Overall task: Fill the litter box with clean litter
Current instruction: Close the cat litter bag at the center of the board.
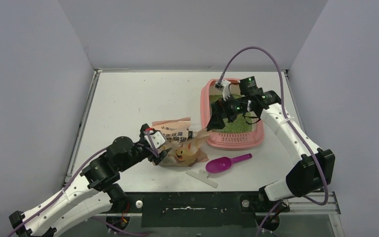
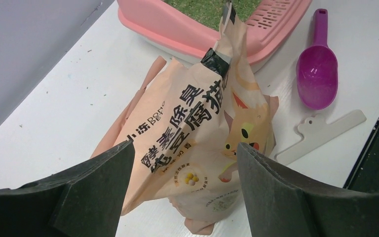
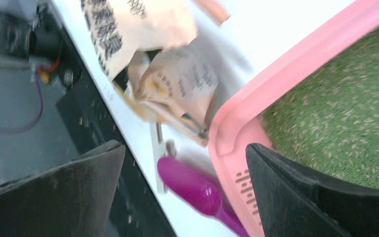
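**Now the litter lies in the box and the bag leans at its corner**

We see the litter box point(image 1: 233, 142) standing flat on the worktop point(image 1: 128, 98), and we take it as our landmark. The litter point(image 3: 345, 113) lies inside it as a speckled green bed, covering all of the floor that shows between the pink walls. The slotted strip sits at the box's near end.

The right end effector point(image 3: 183, 148) hangs over the box's near-left corner. Its fingers are spread wide and there is nothing between them. One finger is above the litter and the other is out past the rim.

The left end effector point(image 2: 185, 144) is left of the box and nearer the arm bases. It grips the litter bag point(image 2: 187, 123) across its lower part, and the bag fills the gap between the two fingers. The bag's taped top edge reaches up to the box's rim. We cannot tell whether it touches the rim.

A magenta scoop point(image 1: 225, 163) lies on the worktop just beside the box's near wall, with its handle pointing toward the box. A white clip point(image 1: 202, 177) lies just beyond the scoop, farther from the box
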Controlling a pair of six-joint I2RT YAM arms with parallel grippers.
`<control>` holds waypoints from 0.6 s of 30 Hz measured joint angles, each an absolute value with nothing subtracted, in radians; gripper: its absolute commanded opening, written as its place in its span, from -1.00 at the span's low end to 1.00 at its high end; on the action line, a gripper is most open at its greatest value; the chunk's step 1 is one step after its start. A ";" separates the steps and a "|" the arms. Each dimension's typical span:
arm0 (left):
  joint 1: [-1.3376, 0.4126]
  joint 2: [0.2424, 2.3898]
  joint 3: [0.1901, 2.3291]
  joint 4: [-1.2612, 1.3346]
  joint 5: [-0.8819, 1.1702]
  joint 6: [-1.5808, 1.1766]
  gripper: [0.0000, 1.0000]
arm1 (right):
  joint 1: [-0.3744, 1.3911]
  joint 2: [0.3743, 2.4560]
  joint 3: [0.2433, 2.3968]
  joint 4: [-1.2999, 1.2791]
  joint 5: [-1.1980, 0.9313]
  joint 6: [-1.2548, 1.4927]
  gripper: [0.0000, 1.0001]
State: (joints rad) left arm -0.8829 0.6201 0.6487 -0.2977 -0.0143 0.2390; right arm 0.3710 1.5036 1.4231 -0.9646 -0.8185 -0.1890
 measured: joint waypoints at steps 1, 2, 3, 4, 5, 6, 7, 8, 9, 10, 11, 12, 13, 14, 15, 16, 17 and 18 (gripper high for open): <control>-0.883 0.608 0.638 -0.289 -0.018 0.238 0.47 | 0.361 1.470 1.383 -0.899 -0.809 -0.143 1.00; -0.883 0.596 0.627 -0.282 -0.022 0.236 0.47 | 0.349 1.435 1.333 -0.825 -0.799 -0.090 1.00; -0.883 0.585 0.616 -0.277 -0.026 0.233 0.47 | 0.337 1.397 1.274 -0.746 -0.799 -0.033 1.00; -0.883 0.574 0.603 -0.270 -0.032 0.228 0.47 | 0.325 1.362 1.214 -0.663 -0.810 0.024 1.00; -0.883 0.562 0.590 -0.265 -0.040 0.221 0.47 | 0.318 1.341 1.171 -0.600 -0.824 0.063 0.99; -0.884 0.552 0.578 -0.262 -0.049 0.216 0.47 | 0.307 1.323 1.130 -0.537 -0.847 0.101 0.98; -0.884 0.544 0.570 -0.260 -0.056 0.212 0.47 | 0.305 1.318 1.108 -0.495 -0.865 0.125 0.97; -0.885 0.530 0.559 -0.257 -0.065 0.200 0.47 | 0.311 1.324 1.105 -0.479 -0.872 0.129 0.97; -0.886 0.521 0.551 -0.257 -0.072 0.193 0.47 | 0.328 1.337 1.111 -0.476 -0.876 0.113 0.96; -0.888 0.508 0.542 -0.255 -0.079 0.184 0.47 | 0.356 1.356 1.129 -0.492 -0.874 0.085 0.97; -0.889 0.492 0.531 -0.247 -0.084 0.175 0.47 | 0.390 1.377 1.153 -0.509 -0.868 0.050 0.99; -0.889 0.476 0.519 -0.241 -0.089 0.167 0.47 | 0.428 1.399 1.173 -0.518 -0.865 0.010 1.00; -0.889 0.459 0.508 -0.236 -0.094 0.160 0.47 | 0.457 1.416 1.182 -0.521 -0.868 -0.026 1.00; -0.889 0.447 0.500 -0.234 -0.098 0.156 0.47 | 0.480 1.425 1.184 -0.522 -0.872 -0.051 1.00; -0.889 0.434 0.494 -0.234 -0.101 0.151 0.47 | 0.500 1.435 1.184 -0.530 -0.881 -0.080 1.00; -0.889 0.425 0.492 -0.236 -0.102 0.147 0.47 | 0.509 1.444 1.184 -0.540 -0.889 -0.108 1.00; -0.889 0.419 0.492 -0.236 -0.104 0.144 0.47 | 0.511 1.451 1.184 -0.548 -0.896 -0.133 1.00; -0.889 0.415 0.492 -0.236 -0.104 0.142 0.47 | 0.509 1.460 1.187 -0.560 -0.900 -0.158 1.00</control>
